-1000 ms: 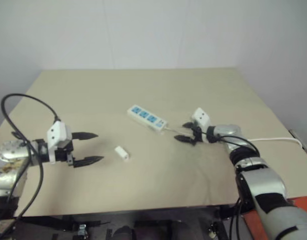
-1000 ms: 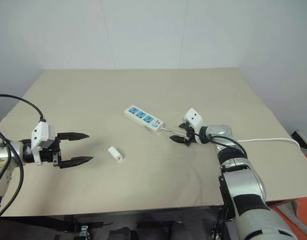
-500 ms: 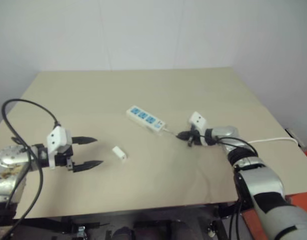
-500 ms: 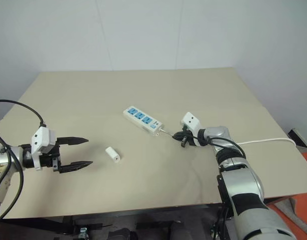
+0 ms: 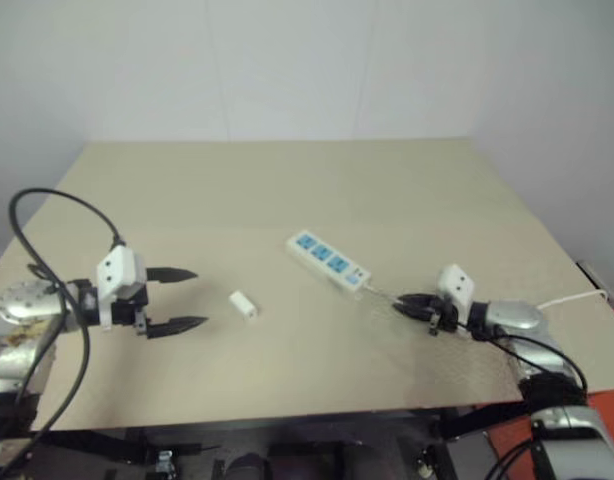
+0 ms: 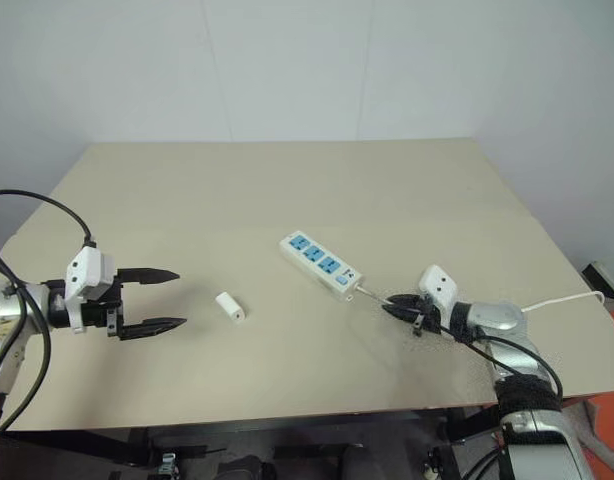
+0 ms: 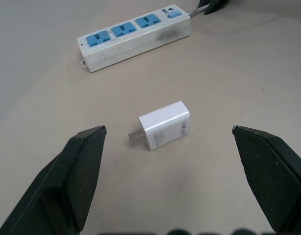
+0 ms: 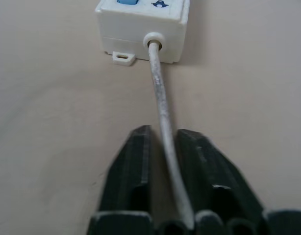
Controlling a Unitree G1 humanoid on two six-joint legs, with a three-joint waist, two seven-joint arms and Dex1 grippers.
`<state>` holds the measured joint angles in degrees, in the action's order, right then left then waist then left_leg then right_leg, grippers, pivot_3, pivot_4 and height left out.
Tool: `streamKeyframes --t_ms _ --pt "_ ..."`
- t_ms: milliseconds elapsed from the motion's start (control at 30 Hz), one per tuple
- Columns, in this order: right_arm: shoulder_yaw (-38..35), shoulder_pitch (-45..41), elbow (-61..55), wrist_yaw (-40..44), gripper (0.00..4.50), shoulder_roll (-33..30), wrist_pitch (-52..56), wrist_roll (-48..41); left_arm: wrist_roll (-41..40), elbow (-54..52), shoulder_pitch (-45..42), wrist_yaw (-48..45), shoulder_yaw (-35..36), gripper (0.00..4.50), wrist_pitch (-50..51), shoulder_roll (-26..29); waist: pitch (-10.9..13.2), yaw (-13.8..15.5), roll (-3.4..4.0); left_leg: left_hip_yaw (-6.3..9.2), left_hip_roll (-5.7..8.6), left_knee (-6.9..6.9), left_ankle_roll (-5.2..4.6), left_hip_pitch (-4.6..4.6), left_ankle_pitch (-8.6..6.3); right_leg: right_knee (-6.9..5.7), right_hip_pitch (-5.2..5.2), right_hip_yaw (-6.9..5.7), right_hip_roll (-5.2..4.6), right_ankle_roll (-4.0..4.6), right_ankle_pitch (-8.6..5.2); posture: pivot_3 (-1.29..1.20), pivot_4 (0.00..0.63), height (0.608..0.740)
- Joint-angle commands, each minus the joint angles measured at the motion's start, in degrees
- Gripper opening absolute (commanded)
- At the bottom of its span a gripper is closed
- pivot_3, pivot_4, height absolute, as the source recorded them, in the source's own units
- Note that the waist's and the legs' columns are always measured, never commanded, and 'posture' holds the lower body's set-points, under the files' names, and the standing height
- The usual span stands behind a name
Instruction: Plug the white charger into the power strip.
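The white charger (image 5: 244, 305) lies flat on the tan table (image 5: 287, 180), its prongs pointing off to one side of my left gripper (image 5: 199, 297). That gripper is open, hovering just left of the charger with nothing between its fingers. The power strip (image 5: 330, 262) lies diagonally at mid-table with its three blue sockets facing up. Its thin white cord (image 8: 158, 88) leaves the near end and passes between the fingers of my right gripper (image 5: 399, 303), which is slightly open around it a short way behind the strip.
The cord (image 5: 567, 297) trails on past my right arm to the table's right edge. A white wall stands behind the table. Bare tabletop lies between the charger and the strip.
My right gripper closed on the cord and drew back to the right and nearer, dragging the power strip along with it. The left gripper and the charger stayed put.
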<state>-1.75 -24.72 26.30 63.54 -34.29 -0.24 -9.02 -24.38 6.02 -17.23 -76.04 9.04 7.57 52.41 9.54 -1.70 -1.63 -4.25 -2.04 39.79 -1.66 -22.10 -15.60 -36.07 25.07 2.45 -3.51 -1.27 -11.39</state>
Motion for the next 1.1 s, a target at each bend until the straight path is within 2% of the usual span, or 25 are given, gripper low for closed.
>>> streamKeyframes --t_ms 33,200,233,433,533,800,1100 --pt "-2.3 1.9 -7.5 -2.0 2.68 0.9 2.8 -4.1 0.7 1.0 -2.2 -0.7 -0.2 4.5 -1.4 0.2 0.0 0.0 0.0 0.0 0.0 -0.01 0.0 0.0 0.0 0.0 0.0 0.0 0.0 0.0 0.0 0.0 0.15 0.74" --pt "-2.1 3.5 -13.4 -5.6 4.39 3.8 6.8 -6.4 0.6 1.5 -3.2 -2.2 -1.0 4.5 -0.5 0.5 0.0 -0.1 0.0 0.0 0.0 0.0 0.0 -0.11 0.0 0.05 0.07 0.0 0.0 -0.01 0.0 0.0 0.15 0.74" --pt "-1.8 3.6 -14.2 -6.8 4.45 5.0 6.4 -6.4 0.6 1.5 -3.2 -2.2 -1.0 4.5 -0.5 0.4 0.0 -0.2 0.0 0.0 0.0 -0.01 0.0 -0.11 0.0 0.05 0.07 0.0 0.0 -0.01 0.0 0.0 0.15 0.74" --pt "0.3 1.8 -12.9 -17.8 4.45 10.8 0.5 -0.2 0.4 1.0 -3.3 -2.3 -1.1 4.5 0.2 0.2 0.0 -0.2 0.0 0.01 0.01 0.0 0.0 -0.13 0.0 0.05 0.09 -0.01 0.0 -0.01 -0.01 0.0 0.15 0.74" --pt "0.5 0.7 -12.9 -17.7 4.45 12.6 1.4 -2.0 0.5 0.8 -3.0 -2.2 -1.1 4.5 0.0 0.1 0.0 -0.2 0.0 0.02 0.01 -0.01 0.0 -0.15 0.0 0.06 0.11 -0.02 0.0 -0.01 0.0 0.0 0.15 0.74" --pt "1.9 -2.3 -7.0 -19.9 4.45 14.1 -2.2 0.6 0.7 0.3 -2.0 -1.6 -0.7 4.5 -0.4 -0.2 0.0 -0.4 0.0 0.03 0.01 -0.01 0.0 -0.16 0.0 0.08 0.11 -0.03 0.0 -0.01 0.0 0.0 0.15 0.74" --pt "2.4 -3.3 -2.2 -16.1 4.45 15.9 -2.2 -1.9 0.0 -0.8 -0.9 -1.6 -0.3 4.5 0.2 -0.1 0.0 -0.7 0.0 0.04 -0.01 -0.01 0.0 -0.15 0.0 0.07 0.11 -0.03 0.0 0.0 0.0 0.0 0.15 0.74"
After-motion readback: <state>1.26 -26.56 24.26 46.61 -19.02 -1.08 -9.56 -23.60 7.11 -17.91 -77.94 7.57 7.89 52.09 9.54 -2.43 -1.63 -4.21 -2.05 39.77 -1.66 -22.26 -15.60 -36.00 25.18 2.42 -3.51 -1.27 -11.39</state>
